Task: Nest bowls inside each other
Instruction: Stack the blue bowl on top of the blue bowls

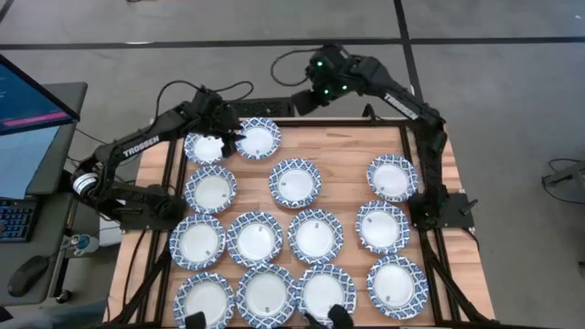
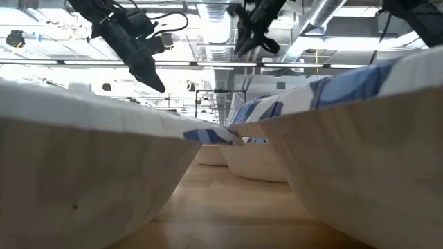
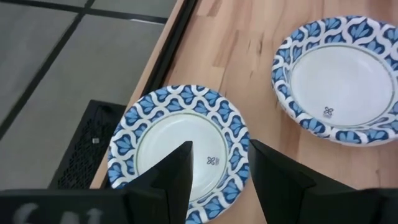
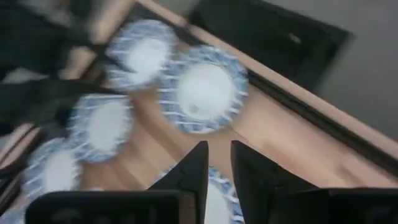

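Note:
Several bowls with white centres and blue-patterned rims lie singly on the wooden table (image 1: 347, 155), each on its base. My left gripper (image 1: 230, 137) (image 3: 219, 168) hangs open in the air above the far-left bowls (image 1: 258, 139) (image 3: 180, 146), with nothing between its fingers. A second bowl (image 3: 339, 78) lies apart from that one. My right gripper (image 1: 315, 93) (image 4: 219, 163) is high over the table's far edge, its fingers a narrow gap apart and empty. In the low view both grippers (image 2: 151, 77) (image 2: 248, 38) stand well above the bowls.
Bowls fill most of the table in rows, down to the near edge (image 1: 265, 294). A black rail (image 3: 177, 37) runs along the far edge. A monitor and keyboard (image 1: 23, 137) stand left of the table. Bare wood shows at the far right (image 1: 352, 137).

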